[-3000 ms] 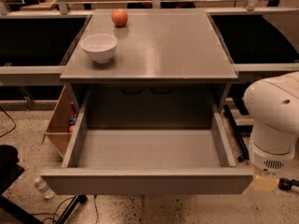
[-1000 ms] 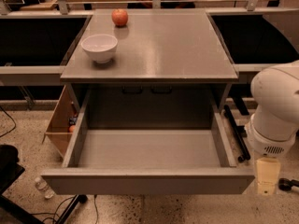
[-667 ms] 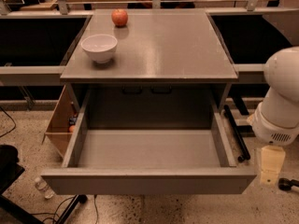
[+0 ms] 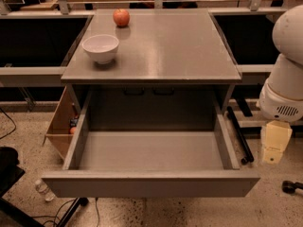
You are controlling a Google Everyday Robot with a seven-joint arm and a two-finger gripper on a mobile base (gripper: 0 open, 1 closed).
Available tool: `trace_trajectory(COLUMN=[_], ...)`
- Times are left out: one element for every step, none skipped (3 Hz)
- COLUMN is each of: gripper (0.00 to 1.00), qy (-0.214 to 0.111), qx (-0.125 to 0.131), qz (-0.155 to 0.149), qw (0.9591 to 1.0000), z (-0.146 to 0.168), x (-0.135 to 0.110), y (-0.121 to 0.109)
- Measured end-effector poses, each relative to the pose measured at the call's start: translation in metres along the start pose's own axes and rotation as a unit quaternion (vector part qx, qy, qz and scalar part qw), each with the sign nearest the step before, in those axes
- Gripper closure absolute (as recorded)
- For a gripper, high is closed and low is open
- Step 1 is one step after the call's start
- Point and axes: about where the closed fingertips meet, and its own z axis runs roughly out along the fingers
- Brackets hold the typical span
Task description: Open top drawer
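Observation:
The top drawer point(image 4: 151, 185) of the grey cabinet point(image 4: 161, 51) stands pulled far out toward me. Its flat grey front is nearest, and its deep grey box point(image 4: 151, 150) is bare inside. My white arm point(image 4: 286, 79) hangs at the right edge of the view. The cream-coloured gripper point(image 4: 271, 156) points down to the right of the drawer's right front corner, apart from it and holding nothing. The lower drawers are hidden under the open one.
A white bowl point(image 4: 100, 48) and a red apple point(image 4: 121, 17) sit on the cabinet top. A wooden box point(image 4: 60, 125) stands left of the drawer, with a plastic bottle point(image 4: 43, 189) on the floor. Black rods point(image 4: 239, 134) lie right of the drawer.
My arm and gripper have moved right and away from the drawer's right front corner. The drawer stays pulled out as before.

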Motion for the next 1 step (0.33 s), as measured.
trace_trajectory(gripper=[0.0], qy=[0.04], qx=[0.037], qz=[0.052], qw=[0.9972], z=[-0.0356], x=[-0.0037], y=[0.0129])
